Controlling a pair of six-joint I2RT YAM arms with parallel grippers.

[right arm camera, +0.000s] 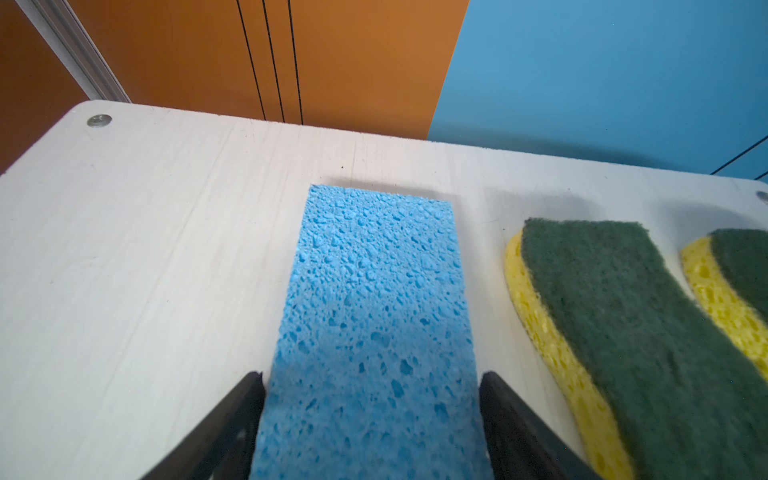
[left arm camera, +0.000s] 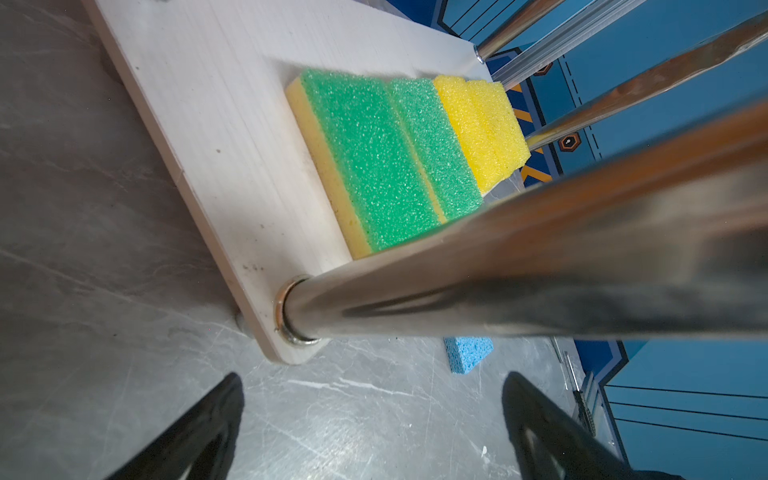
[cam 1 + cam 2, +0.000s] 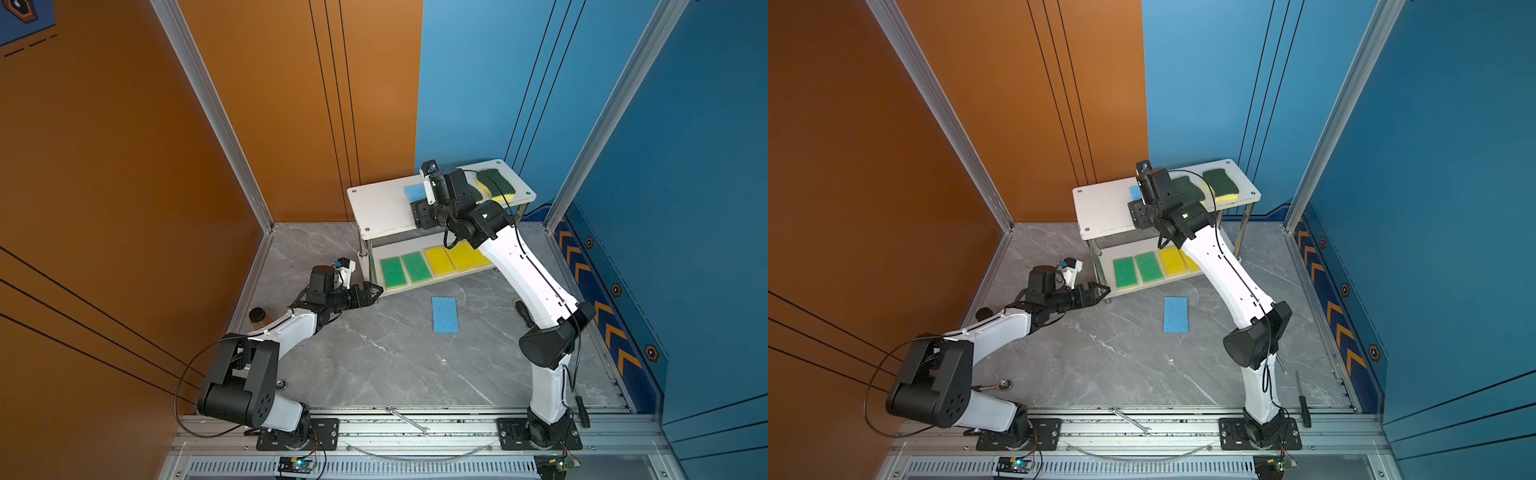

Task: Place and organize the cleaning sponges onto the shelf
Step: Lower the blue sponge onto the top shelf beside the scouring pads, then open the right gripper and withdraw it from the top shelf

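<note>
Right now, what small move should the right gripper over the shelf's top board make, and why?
Probably open the right gripper wider and lift clear: the light blue rectangular foam sponge lies flat on the white top board, jaws close along its edges.

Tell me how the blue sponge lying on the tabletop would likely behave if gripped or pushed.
The blue sponge looks thin and porous, so probably light and squashy under the jaws. Lying flat on the smooth tabletop, it should slide when pushed, not roll or tip. Its pitted surface likely isn't slippery.
</note>
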